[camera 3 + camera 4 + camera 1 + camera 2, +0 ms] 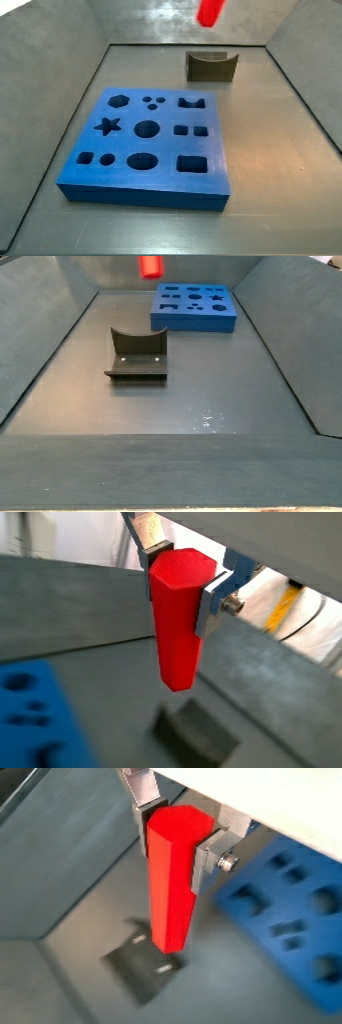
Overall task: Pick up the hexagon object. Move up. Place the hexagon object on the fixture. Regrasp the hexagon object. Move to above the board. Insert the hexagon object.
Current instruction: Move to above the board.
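Gripper (183, 580) pinches red hexagon bar (175, 622) near its top, high above fixture (136, 356); likely stiff, smooth, slippery w/ flat faces.

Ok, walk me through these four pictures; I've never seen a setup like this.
This is a robot arm with a two-fingered claw. Two cameras ride on its wrist and look down past the claw; two more stand beside the grey-floored work box. The claw is raised high and is shut on a red hexagon bar, which hangs upright; only its lower end shows in both side views. On the floor lie a blue board with shaped holes and a small dark fixture, a stand with a curved notch. The bar hangs above the floor near the fixture.
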Tool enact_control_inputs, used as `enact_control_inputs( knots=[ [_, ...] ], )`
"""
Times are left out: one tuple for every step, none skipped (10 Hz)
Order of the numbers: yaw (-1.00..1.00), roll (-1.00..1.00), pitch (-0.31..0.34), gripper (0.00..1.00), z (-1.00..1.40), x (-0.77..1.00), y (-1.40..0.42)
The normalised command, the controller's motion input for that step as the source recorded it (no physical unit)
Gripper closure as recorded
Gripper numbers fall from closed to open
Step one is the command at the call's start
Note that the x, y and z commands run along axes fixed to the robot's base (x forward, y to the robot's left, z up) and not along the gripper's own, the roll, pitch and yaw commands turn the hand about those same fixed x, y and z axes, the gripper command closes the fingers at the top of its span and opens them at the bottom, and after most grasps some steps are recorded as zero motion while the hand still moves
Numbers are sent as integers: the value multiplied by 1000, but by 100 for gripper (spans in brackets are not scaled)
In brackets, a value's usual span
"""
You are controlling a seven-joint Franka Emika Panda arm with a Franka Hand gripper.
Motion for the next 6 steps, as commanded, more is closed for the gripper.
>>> enact_control_inputs(
  knots=[
    [-192, -1000, -92, 100, 444, -1000, -960],
    [-192, -1000, -95, 100, 430, -1000, -910],
    [-189, -1000, -102, 100, 376, -903, -779],
    [-175, -1000, -119, 100, 164, -463, -301],
    [-156, -930, -117, 100, 85, -300, -140],
    [-89, -641, -54, 100, 11, -123, -21]
  ],
)
